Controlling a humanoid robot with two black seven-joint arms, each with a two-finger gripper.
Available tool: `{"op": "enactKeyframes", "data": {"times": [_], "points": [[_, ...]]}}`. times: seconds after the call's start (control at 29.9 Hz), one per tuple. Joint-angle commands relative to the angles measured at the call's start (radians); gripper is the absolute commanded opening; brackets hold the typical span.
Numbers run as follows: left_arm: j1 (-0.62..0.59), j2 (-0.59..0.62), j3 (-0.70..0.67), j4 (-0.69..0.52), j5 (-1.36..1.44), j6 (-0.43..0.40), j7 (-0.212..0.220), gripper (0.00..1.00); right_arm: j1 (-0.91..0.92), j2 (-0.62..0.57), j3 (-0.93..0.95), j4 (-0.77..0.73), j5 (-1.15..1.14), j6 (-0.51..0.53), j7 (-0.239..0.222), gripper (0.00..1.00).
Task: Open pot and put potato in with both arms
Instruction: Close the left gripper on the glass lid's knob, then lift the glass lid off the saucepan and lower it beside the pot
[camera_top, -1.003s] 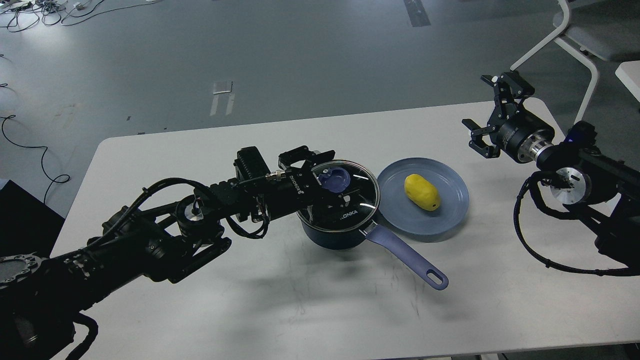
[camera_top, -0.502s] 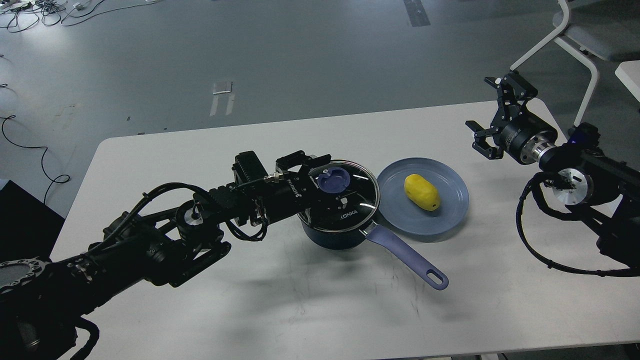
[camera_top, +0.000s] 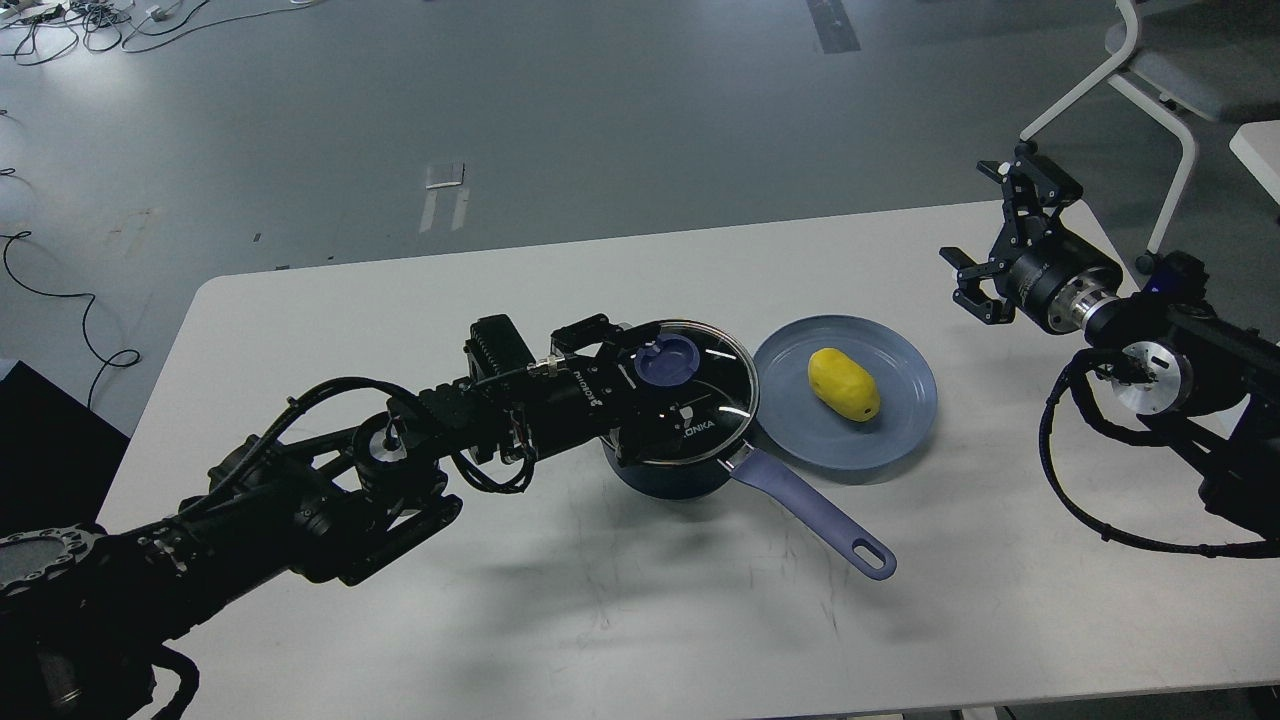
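While the white table (camera_top: 400, 300) carries everything, I take the pot (camera_top: 680, 470) as my landmark: it stands near the table's middle, glass lid (camera_top: 715, 400) seated on it, its long lavender handle (camera_top: 810, 510) running out toward me and to my right. Just to the right of the pot, rim almost touching it, lies the flat blue plate (camera_top: 900, 420), and the potato (camera_top: 844, 384) rests on that plate, its long axis slanting from the far left down to the near right. My left arm reaches in from the left of the pot, and my left gripper (camera_top: 655, 375) sits over the lid with its fingers on either side of the blue knob (camera_top: 668, 360); the dark fingers blur into the glass, but they are wide open around it and do not pinch it yet. My right gripper (camera_top: 995, 235) hangs well to the right of the pot, beyond the plate and above the table's far right corner, its two fingers spread apart and holding nothing. So the coming move turns on this: the potato lies to the left of my right gripper, between it and the pot, and the right gripper is no nearer to it than the left one, but the left arm must first lift the lid clear.
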Motion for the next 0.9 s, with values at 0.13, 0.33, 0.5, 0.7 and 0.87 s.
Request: {"op": "enactKeyframes", "data": {"times": [0.13, 0.33, 0.5, 0.7, 0.87], "points": [[-0.002, 0.0, 0.0, 0.0, 0.002, 0.0, 0.0, 0.88, -0.002, 0.001, -0.001, -0.002, -0.001, 0.0, 0.001, 1.0], [-0.002, 0.0, 0.0, 0.001, 0.003, 0.0, 0.0, 0.66, -0.002, -0.001, -0.001, -0.003, -0.003, 0.0, 0.0, 1.0], [0.0, -0.001, 0.0, 0.018, 0.003, 0.0, 0.0, 0.53, -0.002, 0.001, -0.001, -0.023, -0.003, 0.0, 0.0, 1.0], [-0.005, 0.0, 0.0, 0.017, 0.0, 0.001, 0.0, 0.49, -0.002, 0.001, -0.001, -0.028, -0.001, 0.0, 0.001, 1.0], [-0.017, 0.012, -0.002, 0.001, -0.003, 0.0, 0.0, 0.49, 0.0, 0.001, -0.001, -0.038, -0.003, 0.0, 0.001, 1.0]]}}
